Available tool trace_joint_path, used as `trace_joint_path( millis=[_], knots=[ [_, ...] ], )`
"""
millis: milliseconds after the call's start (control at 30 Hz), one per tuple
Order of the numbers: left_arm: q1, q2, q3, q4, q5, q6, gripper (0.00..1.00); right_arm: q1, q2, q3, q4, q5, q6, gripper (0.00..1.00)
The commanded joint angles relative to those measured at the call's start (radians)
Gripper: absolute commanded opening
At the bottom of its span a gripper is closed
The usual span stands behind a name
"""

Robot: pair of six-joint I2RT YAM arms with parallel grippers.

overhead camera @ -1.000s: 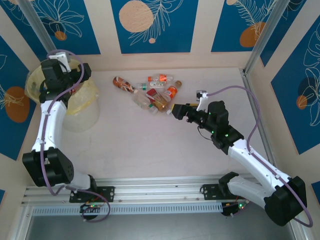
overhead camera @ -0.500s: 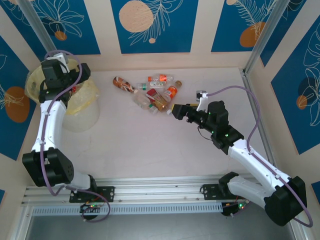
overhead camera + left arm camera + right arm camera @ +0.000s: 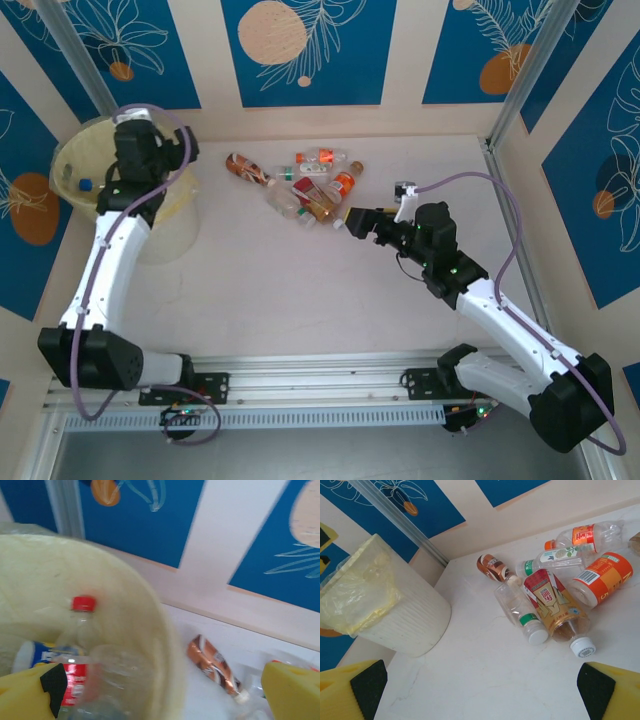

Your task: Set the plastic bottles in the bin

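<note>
Both spread and empty, the left gripper is hovering over the bin while the right gripper is needing a forward reach to the bottles beyond its fingers.

White table, flat pale top. Cream walls stand at table's far, left and right sides. Big blue panel on wall behind table, with pale orange circle and white leaf lines. Shiny metal post at table's far right corner. Grey metal rail along table's near edge.
</note>
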Motion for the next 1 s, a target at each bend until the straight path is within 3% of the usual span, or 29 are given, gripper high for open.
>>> trace_joint_path(
  millis=[0, 167, 333, 667, 800, 967],
  knots=[
    [-0.097, -0.001, 0.032, 0.015, -0.076, 0.037, 1.0, -0.001, -0.024, 0.011, -0.024, 0.042, 0.001, 1.0],
    [-0.261, 0.085, 0.069, 0.014, -0.091, 0.058, 1.0, -0.013, -0.035, 0.016, -0.1, 0.113, 0.036, 1.0],
    [-0.349, 0.191, 0.083, 0.025, -0.045, 0.044, 1.0, -0.073, -0.025, 0.031, -0.237, 0.168, 0.097, 1.0],
    [-0.362, 0.376, 0.117, -0.044, 0.132, -0.041, 1.0, -0.155, 0.066, 0.066, -0.351, 0.144, 0.156, 1.0],
    [-0.362, 0.462, 0.15, -0.081, 0.073, -0.088, 1.0, -0.161, 0.082, 0.071, -0.35, 0.132, 0.18, 1.0],
    [-0.361, 0.564, 0.2, -0.166, -0.038, -0.295, 1.0, -0.165, 0.081, 0.065, -0.357, 0.124, 0.195, 1.0]
  ],
)
